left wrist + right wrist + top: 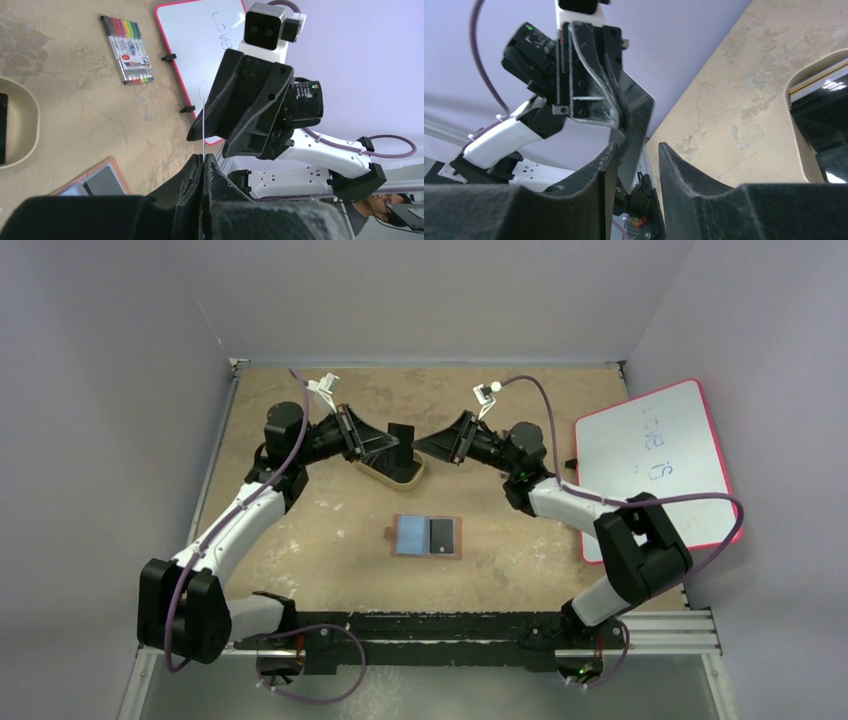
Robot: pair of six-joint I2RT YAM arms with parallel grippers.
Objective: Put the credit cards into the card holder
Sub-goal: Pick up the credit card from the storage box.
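Right wrist view: the left end effector (pixel 620 117) is pressed together on a dark card (pixel 638 107) and holds it upright above the surface (pixel 330 525). The card's lower end hangs between the fingers of the right end effector (pixel 637 148). These stand apart on either side of it, and I cannot tell whether they press on its edges. From the left wrist the card shows edge-on as a thin line. Just below both arms sits a tan tray (pixel 402 480) with more cards (pixel 824 112) in it. Nearer the arm bases the wallet (pixel 412 537) lies open and flat, a black card (pixel 443 534) on its right half.
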